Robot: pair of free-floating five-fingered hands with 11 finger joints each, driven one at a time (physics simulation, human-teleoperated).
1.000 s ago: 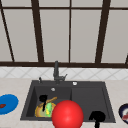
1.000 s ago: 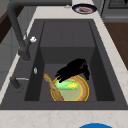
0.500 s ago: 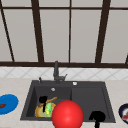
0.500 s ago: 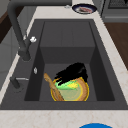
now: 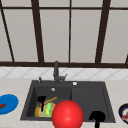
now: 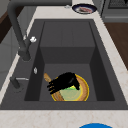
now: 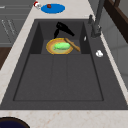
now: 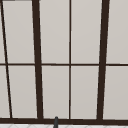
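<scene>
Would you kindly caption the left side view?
Black hand reaching over yellow plate in dark sink basin, beside faucet.

Both hands are plain matte black all over — the left hand (image 5: 41,100) and the right hand (image 5: 97,116) look like dark silhouettes, human-shaped with slim fingers (image 6: 52,87). They end at the wrist — just floating hands.

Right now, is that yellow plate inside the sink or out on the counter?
Inside: the yellow plate lies flat on the basin floor of the sink, under the left hand.
</scene>
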